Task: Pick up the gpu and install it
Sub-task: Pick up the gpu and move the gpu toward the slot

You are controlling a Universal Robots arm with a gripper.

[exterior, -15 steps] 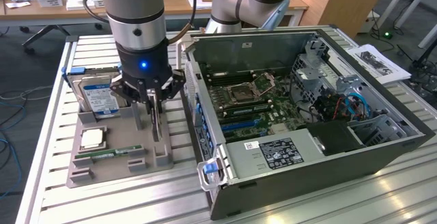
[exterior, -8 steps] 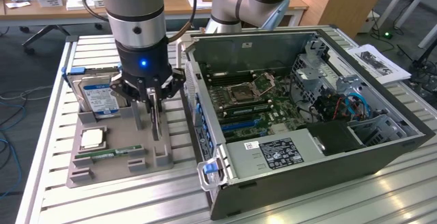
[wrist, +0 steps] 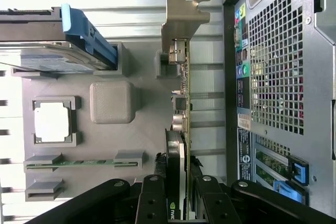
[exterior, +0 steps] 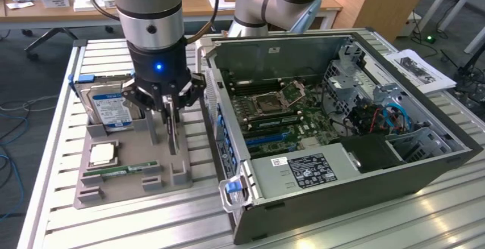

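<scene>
Pincer (wrist: 177, 187) tight on thin, flat, metal-edged gpu (wrist: 182, 93)

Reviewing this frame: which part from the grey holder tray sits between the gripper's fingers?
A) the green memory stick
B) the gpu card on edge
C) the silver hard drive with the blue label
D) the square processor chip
B: in the wrist view the gripper is shut on the gpu, one finger against each face, while the card hangs on edge above the holder tray.
</scene>
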